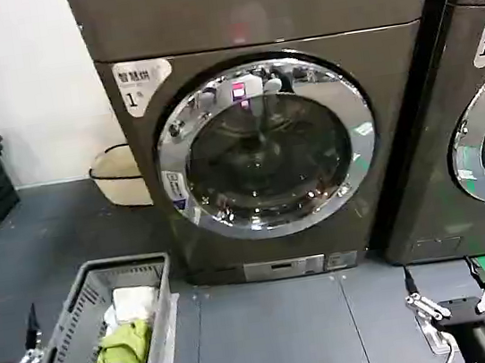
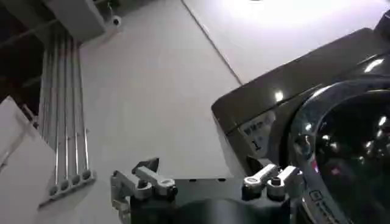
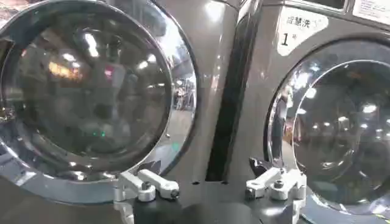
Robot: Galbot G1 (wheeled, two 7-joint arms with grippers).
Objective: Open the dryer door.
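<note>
Facing the robot, the dryer (image 1: pixel 270 123) stood w/ its dryer door (image 1: pixel 267 146) closed flush against the front. Right gripper (image 1: pixel 455 299) hovered low over the floor, well short of the door, jaws spread & empty. Left gripper (image 1: pixel 19 357) hung beside a laundry basket (image 1: pixel 74 336), jaws also released.

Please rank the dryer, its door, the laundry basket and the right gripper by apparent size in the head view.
1. dryer
2. dryer door
3. laundry basket, though nearer the camera, so unsure
4. right gripper, open, low at the right
</note>
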